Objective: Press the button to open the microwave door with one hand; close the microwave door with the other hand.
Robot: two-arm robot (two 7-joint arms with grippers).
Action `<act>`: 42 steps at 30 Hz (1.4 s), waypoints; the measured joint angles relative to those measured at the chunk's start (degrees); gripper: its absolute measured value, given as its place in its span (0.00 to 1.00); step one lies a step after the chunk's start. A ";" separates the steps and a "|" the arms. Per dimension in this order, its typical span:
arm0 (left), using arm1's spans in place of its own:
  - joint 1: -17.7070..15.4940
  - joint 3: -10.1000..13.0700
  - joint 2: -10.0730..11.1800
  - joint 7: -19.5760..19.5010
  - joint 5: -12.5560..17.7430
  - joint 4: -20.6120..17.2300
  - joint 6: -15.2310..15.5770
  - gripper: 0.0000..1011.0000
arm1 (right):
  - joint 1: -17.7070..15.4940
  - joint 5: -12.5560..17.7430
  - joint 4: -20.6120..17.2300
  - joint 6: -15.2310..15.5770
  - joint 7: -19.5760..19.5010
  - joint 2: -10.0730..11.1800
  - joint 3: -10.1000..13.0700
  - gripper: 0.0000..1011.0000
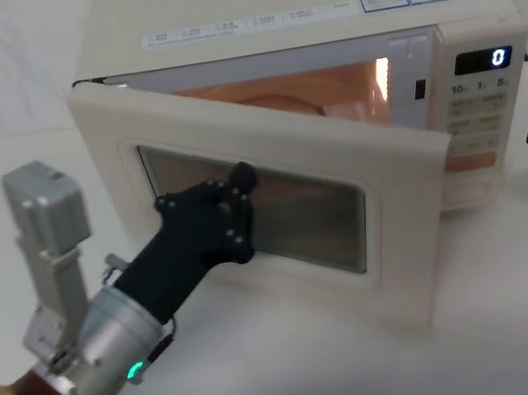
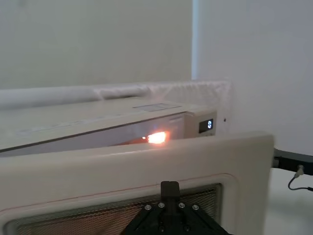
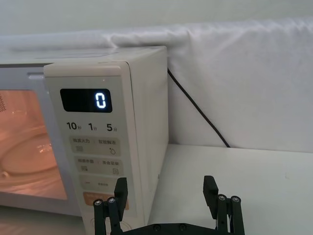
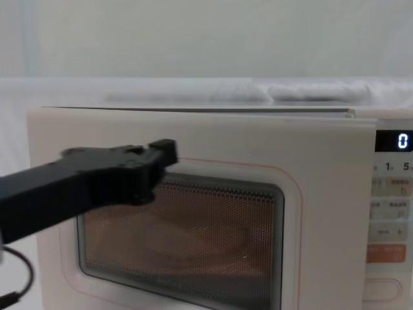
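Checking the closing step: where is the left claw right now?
In the head view, the left claw is against the half-open microwave door, at its window's upper left.

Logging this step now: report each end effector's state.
Left end effector: shut, holding nothing, tip against the microwave door, which stands ajar.
Right end effector: open, empty, beside the control panel.

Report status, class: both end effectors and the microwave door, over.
Left end effector against window of ajar cream-white microwave door. Right end effector open, apart, facing control panel. Nothing blocking door.
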 joint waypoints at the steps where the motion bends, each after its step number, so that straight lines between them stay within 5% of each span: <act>1: -0.45 0.53 -0.01 0.09 0.16 0.20 0.20 0.00 | 0.00 0.00 0.00 0.00 0.00 0.00 0.00 0.99; 15: -7.91 6.79 -5.04 6.57 3.54 4.56 6.08 0.00 | 0.00 0.00 0.00 0.00 0.00 0.00 0.00 0.99; 25: -12.23 9.79 -7.63 7.24 6.00 6.29 8.56 0.00 | 0.00 0.00 0.00 0.00 0.00 0.00 0.00 0.99; 42: -17.11 12.26 -12.09 8.71 10.19 9.66 11.26 0.00 | 0.00 0.00 0.00 0.00 0.00 0.00 0.00 0.99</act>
